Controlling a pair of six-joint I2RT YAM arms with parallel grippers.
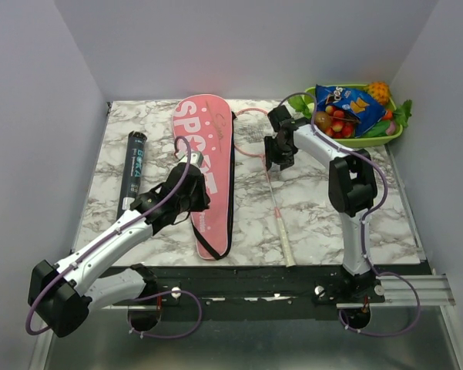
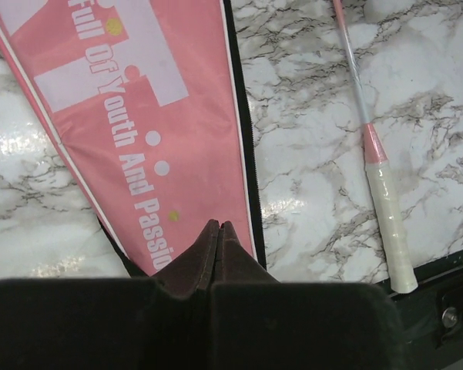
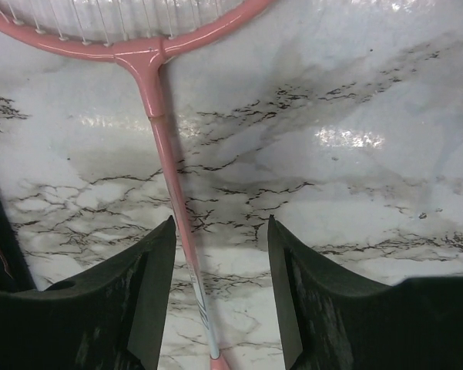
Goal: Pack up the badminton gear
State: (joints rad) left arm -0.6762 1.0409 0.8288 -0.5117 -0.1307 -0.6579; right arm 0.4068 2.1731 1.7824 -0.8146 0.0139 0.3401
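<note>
1. Lying lengthwise on marble table: pink racket bag, long axis running near-to-far, wide end far, narrow end close to the front edge.
2. Lying right of bag, head touching its edge: racket, roughly parallel, head far, handle end reaching the table's front edge.
3. Sitting in far right corner: green tray of fruit and snacks, just behind right arm.
4. Lying left of bag, well apart: dark tube, parallel, beside left edge.
5. Positioned over bag's middle: left gripper, fingers together, nothing visible between them.
6. Straddling racket shaft below the head: right gripper, fingers apart, clear of shaft; bare marble to the right.
</note>
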